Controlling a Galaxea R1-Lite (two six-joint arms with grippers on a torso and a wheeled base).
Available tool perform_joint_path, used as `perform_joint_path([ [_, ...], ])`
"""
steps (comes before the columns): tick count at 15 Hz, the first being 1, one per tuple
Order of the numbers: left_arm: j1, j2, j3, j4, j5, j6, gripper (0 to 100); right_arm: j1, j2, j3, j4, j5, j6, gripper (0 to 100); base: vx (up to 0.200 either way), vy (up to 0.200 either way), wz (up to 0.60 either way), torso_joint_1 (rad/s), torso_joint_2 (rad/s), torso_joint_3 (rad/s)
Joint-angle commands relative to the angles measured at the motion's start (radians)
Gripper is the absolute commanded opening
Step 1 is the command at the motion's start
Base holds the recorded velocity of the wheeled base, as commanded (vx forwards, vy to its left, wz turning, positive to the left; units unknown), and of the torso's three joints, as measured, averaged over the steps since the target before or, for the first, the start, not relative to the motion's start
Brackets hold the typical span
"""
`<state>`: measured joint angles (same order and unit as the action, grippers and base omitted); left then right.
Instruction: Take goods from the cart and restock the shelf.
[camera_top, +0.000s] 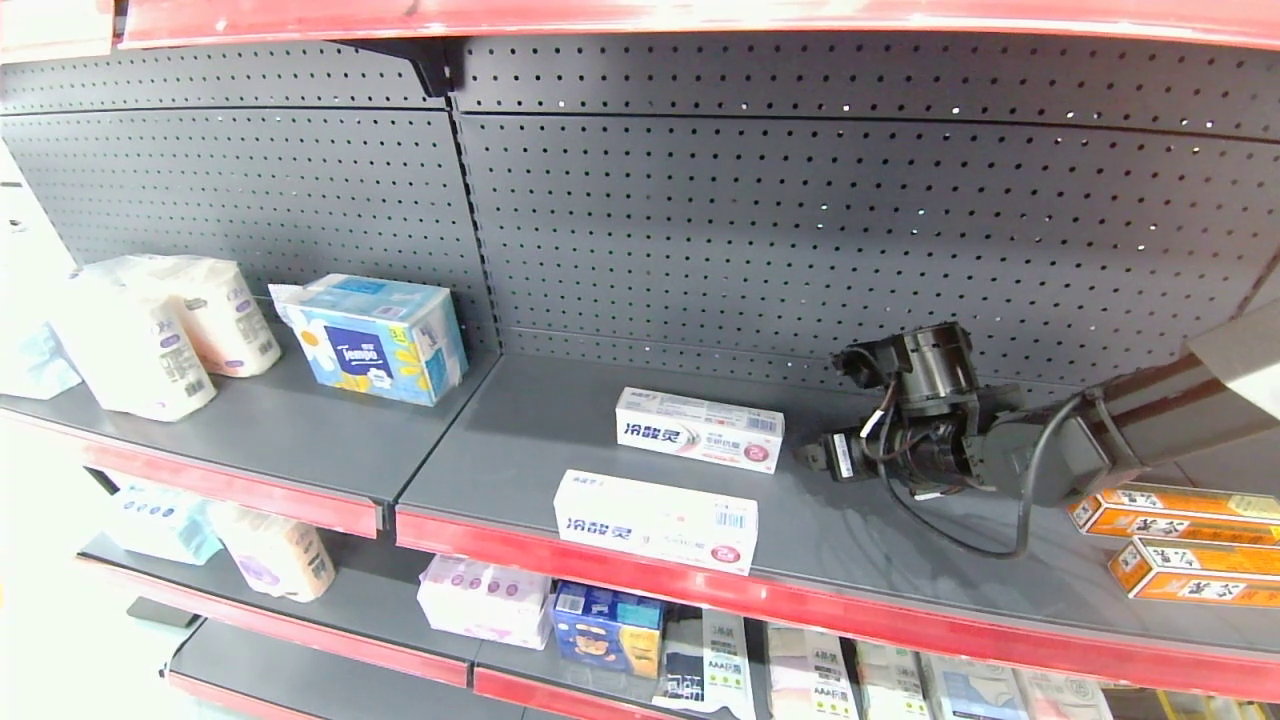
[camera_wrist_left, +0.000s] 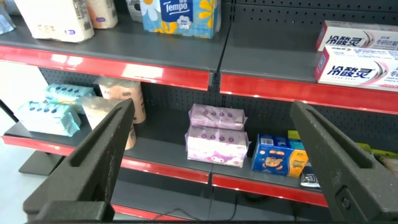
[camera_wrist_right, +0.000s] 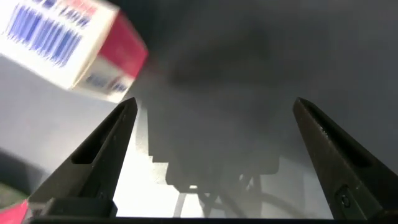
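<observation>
Two white and pink toothpaste boxes lie on the grey shelf (camera_top: 545, 410): one toward the back (camera_top: 698, 429), one at the front edge (camera_top: 655, 520). My right gripper (camera_top: 815, 455) hovers low over the shelf just right of the rear box, open and empty. In the right wrist view the gripper (camera_wrist_right: 214, 109) spreads over bare shelf, with the box's barcoded end (camera_wrist_right: 68, 43) off to one side. My left gripper (camera_wrist_left: 212, 106) is open and empty in front of the lower shelves; both toothpaste boxes (camera_wrist_left: 357, 65) show above it.
Blue tissue pack (camera_top: 375, 338) and white paper rolls (camera_top: 150, 330) stand on the left bay. Orange boxes (camera_top: 1185, 545) lie at the right end. Lower shelves hold purple tissue packs (camera_wrist_left: 216, 134) and a blue box (camera_wrist_left: 277, 155). Perforated back panel behind.
</observation>
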<state>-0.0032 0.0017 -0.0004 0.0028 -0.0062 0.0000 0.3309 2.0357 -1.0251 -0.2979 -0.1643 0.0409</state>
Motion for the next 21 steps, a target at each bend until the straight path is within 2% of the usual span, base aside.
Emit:
perform_joint_path([
  [1, 0.000, 0.001, 0.000, 0.000, 0.000, 0.000, 100, -0.003, 0.014, -0.021, -0.001, -0.003, 0.004, 100, 0.000, 0.000, 0.00, 0.000, 0.00, 0.000],
  [16, 0.000, 0.001, 0.000, 0.000, 0.000, 0.000, 100, 0.040, 0.018, -0.052, -0.015, -0.004, 0.005, 100, 0.000, 0.000, 0.00, 0.000, 0.00, 0.000],
  [21, 0.000, 0.001, 0.000, 0.000, 0.000, 0.000, 100, 0.023, -0.031, 0.040, -0.004, -0.008, 0.004, 100, 0.000, 0.000, 0.00, 0.000, 0.00, 0.000],
])
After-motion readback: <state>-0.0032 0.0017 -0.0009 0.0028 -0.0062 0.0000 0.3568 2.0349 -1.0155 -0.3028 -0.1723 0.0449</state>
